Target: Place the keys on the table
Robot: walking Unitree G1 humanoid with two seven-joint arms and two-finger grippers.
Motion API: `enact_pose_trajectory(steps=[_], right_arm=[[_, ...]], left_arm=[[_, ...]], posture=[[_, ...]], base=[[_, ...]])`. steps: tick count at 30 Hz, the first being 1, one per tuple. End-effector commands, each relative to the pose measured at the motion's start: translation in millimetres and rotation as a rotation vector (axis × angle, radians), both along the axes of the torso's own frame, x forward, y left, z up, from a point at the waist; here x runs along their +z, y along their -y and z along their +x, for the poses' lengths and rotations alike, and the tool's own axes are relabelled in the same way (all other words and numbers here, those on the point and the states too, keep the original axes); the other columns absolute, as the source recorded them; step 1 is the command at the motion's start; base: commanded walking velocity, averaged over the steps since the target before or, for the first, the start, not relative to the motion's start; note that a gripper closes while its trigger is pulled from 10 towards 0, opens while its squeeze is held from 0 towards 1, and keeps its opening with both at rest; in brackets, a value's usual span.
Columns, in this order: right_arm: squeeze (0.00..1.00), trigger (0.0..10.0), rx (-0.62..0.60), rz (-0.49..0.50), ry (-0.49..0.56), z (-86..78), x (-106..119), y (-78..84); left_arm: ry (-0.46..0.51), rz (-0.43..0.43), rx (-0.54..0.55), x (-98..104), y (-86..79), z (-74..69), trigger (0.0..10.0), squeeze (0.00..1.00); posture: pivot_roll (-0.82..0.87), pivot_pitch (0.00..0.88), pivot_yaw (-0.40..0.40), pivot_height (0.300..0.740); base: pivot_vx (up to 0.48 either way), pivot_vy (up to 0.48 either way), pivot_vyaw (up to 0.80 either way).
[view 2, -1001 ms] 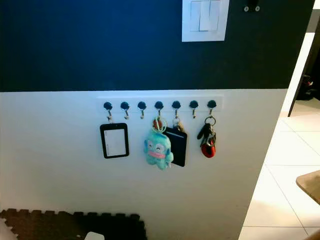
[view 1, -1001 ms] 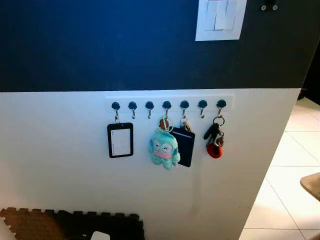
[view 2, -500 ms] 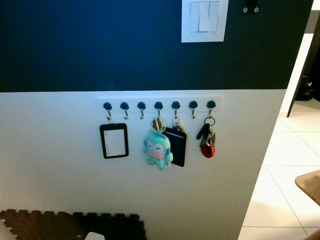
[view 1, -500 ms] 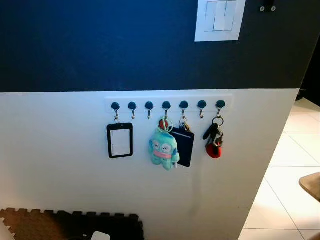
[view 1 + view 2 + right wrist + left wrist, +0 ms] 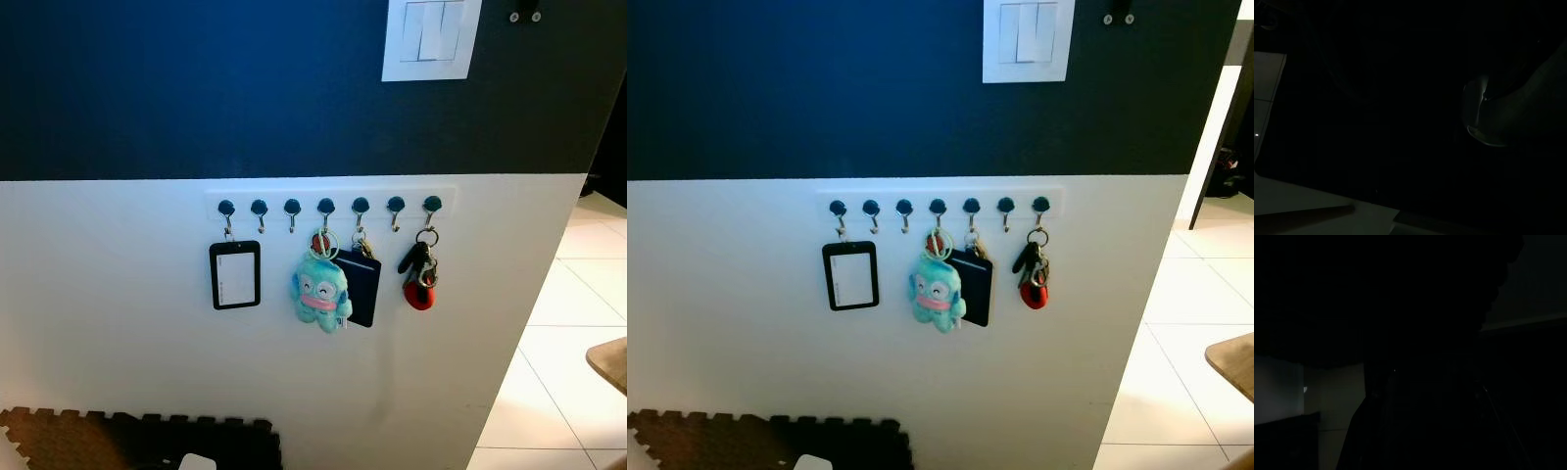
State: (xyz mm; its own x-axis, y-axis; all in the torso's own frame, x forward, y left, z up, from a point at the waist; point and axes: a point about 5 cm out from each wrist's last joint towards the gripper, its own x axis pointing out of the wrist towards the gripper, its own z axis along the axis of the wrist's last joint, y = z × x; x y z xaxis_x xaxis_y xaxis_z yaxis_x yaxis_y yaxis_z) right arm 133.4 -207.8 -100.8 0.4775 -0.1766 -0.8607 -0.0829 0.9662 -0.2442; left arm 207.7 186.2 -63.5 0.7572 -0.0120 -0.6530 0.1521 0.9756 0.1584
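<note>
We're facing a wall, dark blue above and white below, with a white hook rail [image 5: 331, 202] carrying seven dark-knobbed hooks at the colour break.

The keys [image 5: 420, 270] hang from the rightmost hook: a ring with a dark fob and a red tag, resting against the white wall, well clear of anything else on the rail.

Other items on the rail:
- black-framed badge holder [image 5: 235, 275] on the leftmost hook
- teal plush charm [image 5: 320, 291] on the fourth hook, overlapping the left edge of a dark card wallet [image 5: 361, 288] that hangs from the fifth hook
- second, third and sixth hooks are bare

A white light switch [image 5: 431, 37] sits on the blue part of the wall, above and a bit right of the rail. Dark foam puzzle mat [image 5: 137, 441] lies on the floor at the wall's base, lower left. To the right the wall ends and pale floor tiles [image 5: 558, 392] run past it; a wooden worktop corner [image 5: 609, 360] pokes in at the right edge (only a sliver visible).

Both wrist views are nearly black, just vague pale patches. We cannot tell whether either gripper's fingers are open or closed.
</note>
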Motion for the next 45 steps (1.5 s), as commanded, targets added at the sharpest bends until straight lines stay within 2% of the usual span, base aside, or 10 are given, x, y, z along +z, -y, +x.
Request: enact_pose_trajectory(steps=[1,10,16,19,26,32,34,45], right_arm=[[0.00,10.0,0.004,0.017,-0.008,-1.4,-2,-6.3],[0.00,10.0,0.013,0.025,-0.007,-0.2,-2,-14.1],[0.00,10.0,0.019,0.043,-0.021,-1.3,-3,-14.4],[0.00,10.0,0.063,0.041,-0.037,-3.6,-4,-16.1],[0.00,10.0,0.055,0.037,-0.026,-2.7,-4,-16.9],[0.00,10.0,-0.009,0.030,0.033,3.6,0,-8.5],[0.00,10.0,-0.065,0.040,0.064,6.8,3,-2.6],[0.00,10.0,-0.130,0.047,0.105,12.5,7,7.8]], left_arm=[[-0.016,0.011,-0.003,-2,-3.3,-3.9,10.0,0.00],[-0.007,0.009,-0.002,-1,-4.5,-2.7,10.0,0.00],[-0.006,0.008,-0.007,-1,-5.0,-3.4,10.0,0.00],[-0.007,0.011,-0.014,-1,-6.8,-3.3,10.0,0.00],[-0.004,0.016,-0.019,0,-8.3,-2.6,10.0,0.00],[0.013,-0.003,-0.033,1,-6.4,-1.5,10.0,0.00],[0.019,-0.013,-0.034,2,-5.6,-0.7,10.0,0.00],[0.028,-0.037,-0.030,2,-4.6,-1.4,10.0,0.00]], posture=[[-0.01,0.018,0.044,0.740],[0.00,0.014,0.044,0.740],[0.00,0.013,0.045,0.740],[0.01,0.009,0.046,0.740],[0.01,0.000,0.049,0.740],[0.00,0.000,0.050,0.740],[0.00,0.000,0.048,0.740],[-0.01,0.000,0.046,0.740]], base=[[0.000,0.000,0.00],[0.000,0.000,0.00],[0.000,0.000,0.00],[0.000,0.000,0.00],[0.000,0.000,0.00],[0.000,0.000,0.00],[0.000,0.000,0.00],[0.000,0.000,0.00]])
